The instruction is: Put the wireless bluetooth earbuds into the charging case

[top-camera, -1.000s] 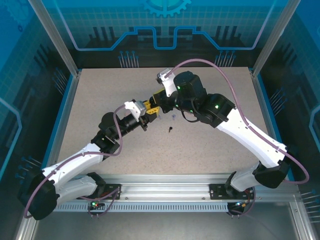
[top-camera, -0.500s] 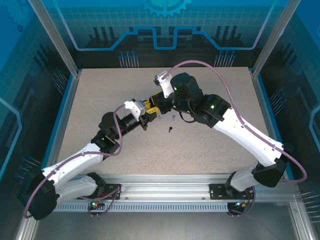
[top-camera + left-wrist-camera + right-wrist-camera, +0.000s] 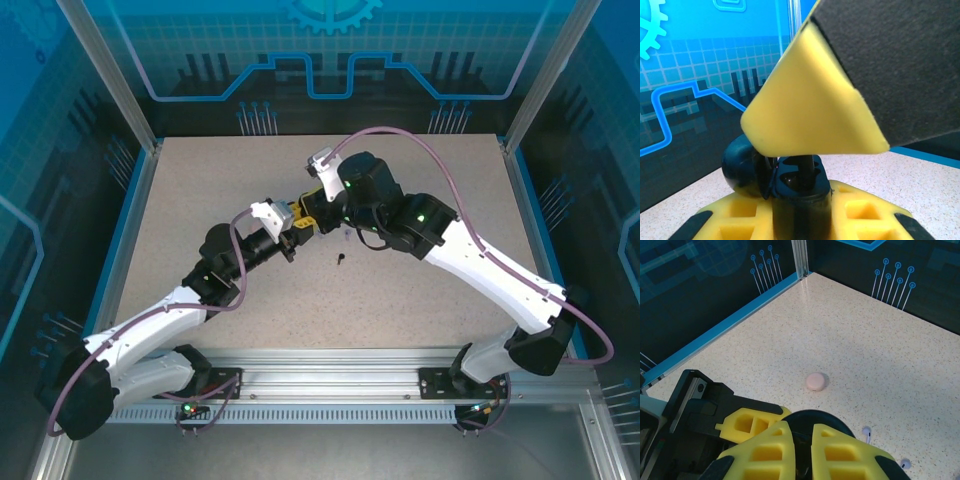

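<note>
The left gripper (image 3: 298, 232) is clenched on the black case (image 3: 816, 416). The right gripper (image 3: 801, 434) is pressed closed just above this case; I cannot tell on what. 2 pale earbuds (image 3: 866, 432) lie near the case, and the pink case (image 3: 815, 381) lies beyond it.

The speckled beige tabletop (image 3: 900, 355) carries a pale pink round charging case (image 3: 815, 381). A pale earbud (image 3: 866, 432) lies near the case, nearer the camera and to its right; a second pale earbud (image 3: 903, 463) lies farther that way.
</note>
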